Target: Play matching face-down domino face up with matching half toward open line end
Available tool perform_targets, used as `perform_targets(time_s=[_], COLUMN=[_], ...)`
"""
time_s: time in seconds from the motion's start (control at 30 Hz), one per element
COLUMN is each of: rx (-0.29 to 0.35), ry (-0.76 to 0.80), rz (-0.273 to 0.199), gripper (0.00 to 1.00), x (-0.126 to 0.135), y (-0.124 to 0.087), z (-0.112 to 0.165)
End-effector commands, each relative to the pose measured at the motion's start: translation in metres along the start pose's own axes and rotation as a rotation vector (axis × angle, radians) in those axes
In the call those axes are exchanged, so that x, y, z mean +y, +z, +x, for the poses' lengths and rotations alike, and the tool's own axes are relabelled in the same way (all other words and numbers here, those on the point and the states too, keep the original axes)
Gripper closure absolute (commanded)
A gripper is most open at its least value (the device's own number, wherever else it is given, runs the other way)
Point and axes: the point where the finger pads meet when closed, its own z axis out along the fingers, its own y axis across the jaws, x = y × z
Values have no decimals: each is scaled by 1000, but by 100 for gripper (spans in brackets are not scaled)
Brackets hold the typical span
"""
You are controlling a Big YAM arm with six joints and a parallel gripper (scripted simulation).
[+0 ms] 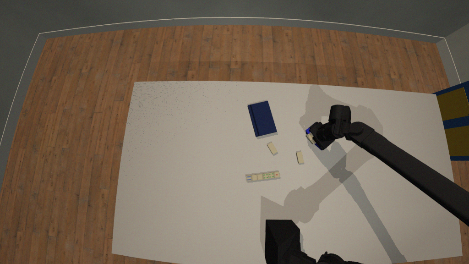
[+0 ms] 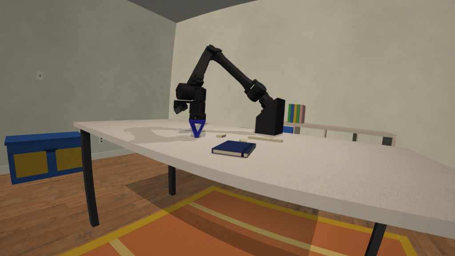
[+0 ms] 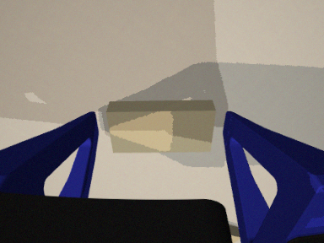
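Observation:
The line of face-up dominoes lies flat near the table's middle, running left to right; it also shows in the exterior view. Two face-down cream dominoes lie apart above the line. A third face-down domino lies flat on the table further right. My gripper is open and lowered around this third domino, one blue finger on each side with a small gap at each end. In the exterior view the fingertips reach down to the table top.
A dark blue book lies flat behind the dominoes, left of the gripper. The arm's black base stands at the table's near edge. A blue and yellow cabinet stands off the table's right side.

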Motion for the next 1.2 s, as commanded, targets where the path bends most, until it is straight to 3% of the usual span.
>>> perform_targets(time_s=[0.0, 0.1, 0.13, 0.43, 0.67, 0.7, 1.17], rx=[6, 6, -2, 7, 7, -4, 7], ry=[-5, -5, 0, -15, -15, -7, -21], rz=[6, 6, -1, 6, 6, -3, 5], gripper=[30, 30, 30, 30, 30, 30, 30], x=[-4, -4, 0, -4, -4, 1, -3], y=[11, 11, 1, 11, 11, 1, 10], z=[1, 1, -1, 3, 3, -1, 4])
